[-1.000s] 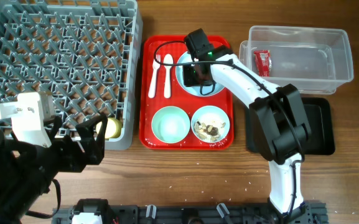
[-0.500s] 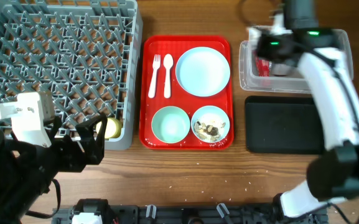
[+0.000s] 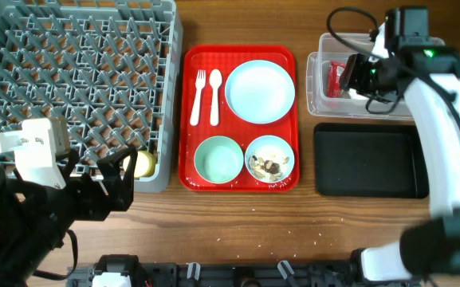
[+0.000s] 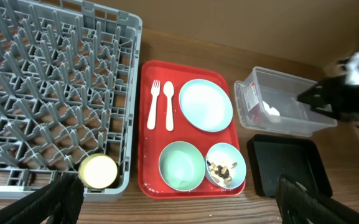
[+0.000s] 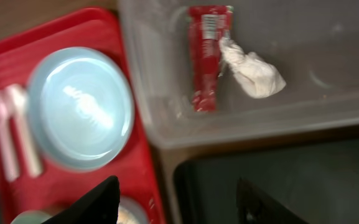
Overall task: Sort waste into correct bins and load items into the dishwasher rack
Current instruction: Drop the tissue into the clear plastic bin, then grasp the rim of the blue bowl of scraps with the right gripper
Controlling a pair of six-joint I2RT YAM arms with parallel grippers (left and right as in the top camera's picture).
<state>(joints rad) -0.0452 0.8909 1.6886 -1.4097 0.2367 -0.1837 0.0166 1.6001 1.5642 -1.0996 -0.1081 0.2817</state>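
The right tool (image 5: 176, 185) hangs over the near wall of the clear tub (image 3: 429, 64), its two fingers spread wide with nothing between them. Straight below, in its own wrist view, the red snack wrapper (image 5: 205, 56) lies on the tub floor with the crumpled white tissue (image 5: 254, 71) touching its upper end. Just in front of the tub sits the shallow black tray (image 3: 365, 159).

The left tool (image 4: 179, 183) is also released, its fingers far apart and holding nothing, poised above the front edge of the worktop (image 3: 237, 215) by the near right corner of the dishwasher rack (image 3: 70, 80). The small yellow-green cup (image 4: 98, 170) stands mouth up in that corner of the rack.

Between rack and bins lies the red serving tray (image 3: 240, 52). On it rest the white fork (image 3: 198, 96) and spoon (image 3: 214, 96), side by side at the far left, the pale blue plate (image 3: 260, 92) beside them, an empty bowl (image 3: 218, 159) at the near left and a second bowl (image 3: 269, 159) holding the brownish food scraps (image 4: 223, 169) at the near right.
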